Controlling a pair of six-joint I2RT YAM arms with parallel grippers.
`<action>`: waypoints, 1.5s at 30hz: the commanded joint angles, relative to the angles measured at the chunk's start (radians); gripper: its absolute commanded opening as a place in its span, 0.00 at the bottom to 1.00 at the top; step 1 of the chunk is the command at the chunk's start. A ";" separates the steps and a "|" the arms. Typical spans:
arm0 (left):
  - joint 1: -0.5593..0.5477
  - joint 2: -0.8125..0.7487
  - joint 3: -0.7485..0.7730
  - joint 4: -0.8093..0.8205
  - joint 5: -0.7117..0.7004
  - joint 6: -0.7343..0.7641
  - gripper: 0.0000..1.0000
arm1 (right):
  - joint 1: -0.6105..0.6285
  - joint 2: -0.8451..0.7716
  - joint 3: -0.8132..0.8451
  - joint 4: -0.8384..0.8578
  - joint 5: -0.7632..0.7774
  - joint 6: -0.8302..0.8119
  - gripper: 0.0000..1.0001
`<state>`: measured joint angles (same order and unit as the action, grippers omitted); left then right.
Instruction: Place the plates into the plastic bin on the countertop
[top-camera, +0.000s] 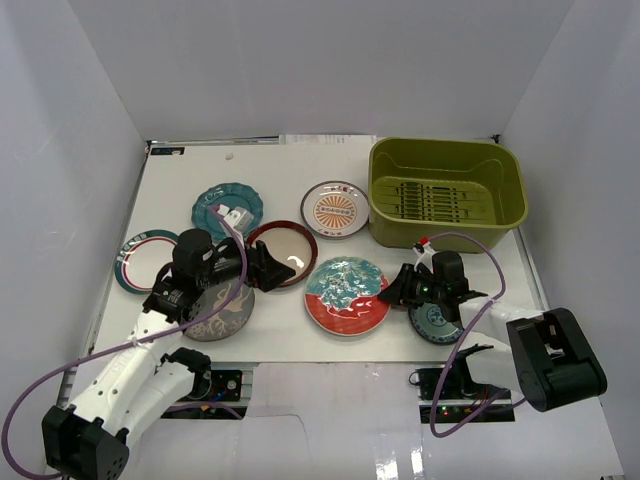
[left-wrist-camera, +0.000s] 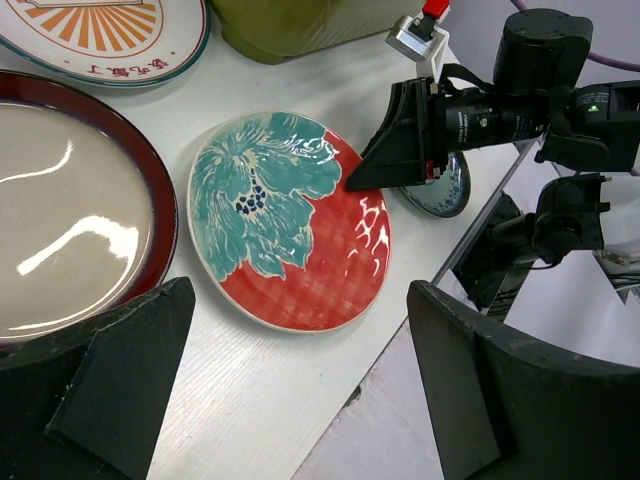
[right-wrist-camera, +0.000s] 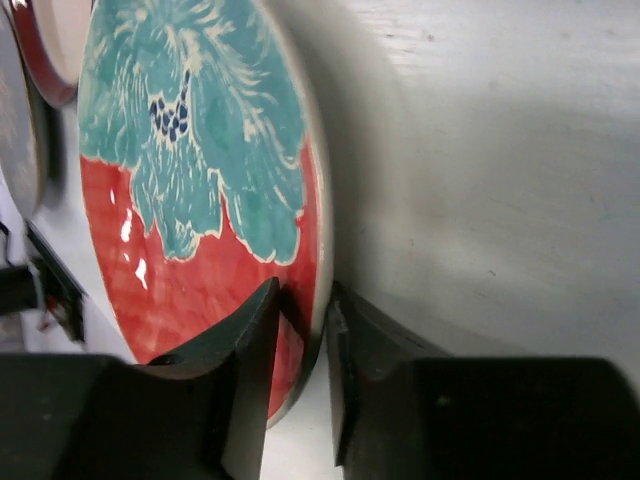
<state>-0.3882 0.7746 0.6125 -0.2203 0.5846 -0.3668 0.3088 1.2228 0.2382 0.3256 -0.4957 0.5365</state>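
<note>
while right gripper pinches the red-and-teal plate rim, small teal plate beside it, left gripper wide

The white-shelled, black-jointed left arm and right arm carry purple cables and end in a matte black left claw and right claw.

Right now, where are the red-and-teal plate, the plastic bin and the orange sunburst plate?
red-and-teal plate (top-camera: 347, 296), top external view, centre of its face.
plastic bin (top-camera: 435, 145), top external view, on its far rim.
orange sunburst plate (top-camera: 335, 209), top external view, centre of the sunburst.
</note>
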 joint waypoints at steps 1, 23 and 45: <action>-0.003 -0.029 0.023 0.006 -0.003 0.008 0.98 | 0.006 0.000 -0.019 0.050 0.020 0.017 0.26; -0.003 -0.098 0.041 -0.048 -0.202 -0.014 0.98 | 0.006 -0.505 0.324 -0.099 -0.182 0.286 0.08; -0.066 -0.127 0.044 -0.117 -0.368 -0.034 0.98 | -0.411 0.043 0.928 -0.298 0.417 -0.044 0.08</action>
<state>-0.4393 0.6506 0.6220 -0.3264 0.2310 -0.3946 -0.0937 1.2503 1.0817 -0.0608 -0.1524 0.5236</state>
